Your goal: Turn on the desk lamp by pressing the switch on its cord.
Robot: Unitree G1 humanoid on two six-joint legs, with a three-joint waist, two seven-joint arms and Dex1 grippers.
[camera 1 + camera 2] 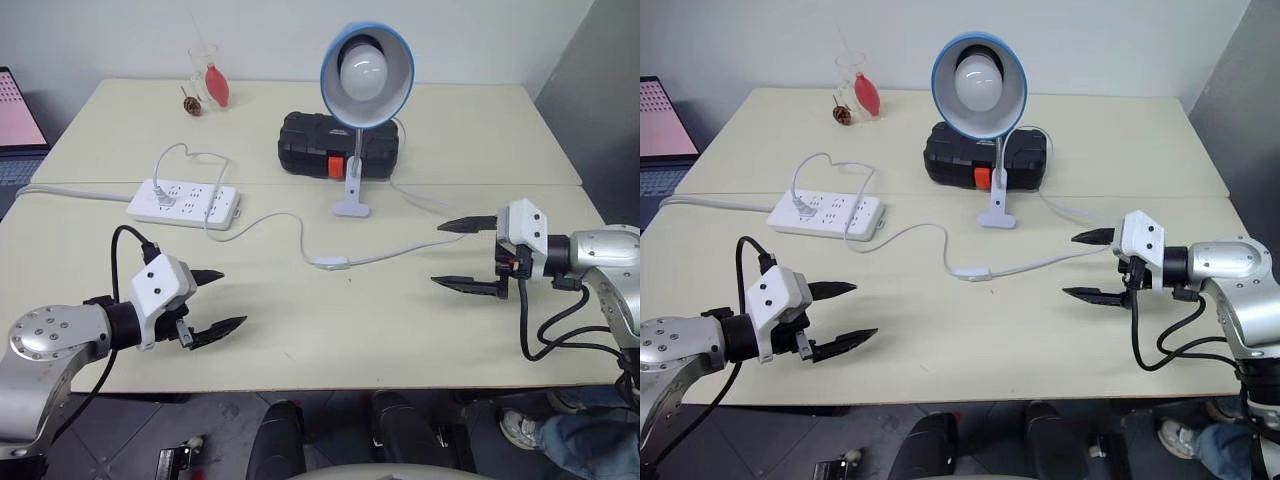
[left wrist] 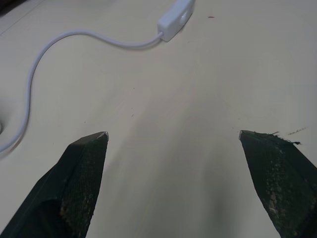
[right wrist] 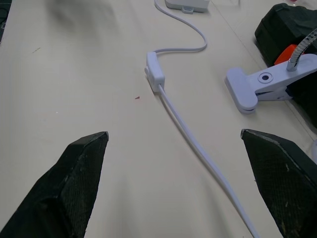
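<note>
Small white oblong inline switch (image 1: 330, 263) is seen on the cream bench (image 1: 300, 330), between left end effector (image 1: 215, 301) and right end effector (image 1: 460, 254), both held wide apart, empty.

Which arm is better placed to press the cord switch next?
Probably the right gripper: open, empty, aimed along the cord at the switch. The left gripper, also open, sits slightly farther away.

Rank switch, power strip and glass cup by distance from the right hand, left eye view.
From the right hand, nearest first:
1. The switch, on the cord at mid-table, toward the robot's left of the hand.
2. The power strip, farther left, past the switch.
3. The glass cup, at the table's far edge, back left.
</note>
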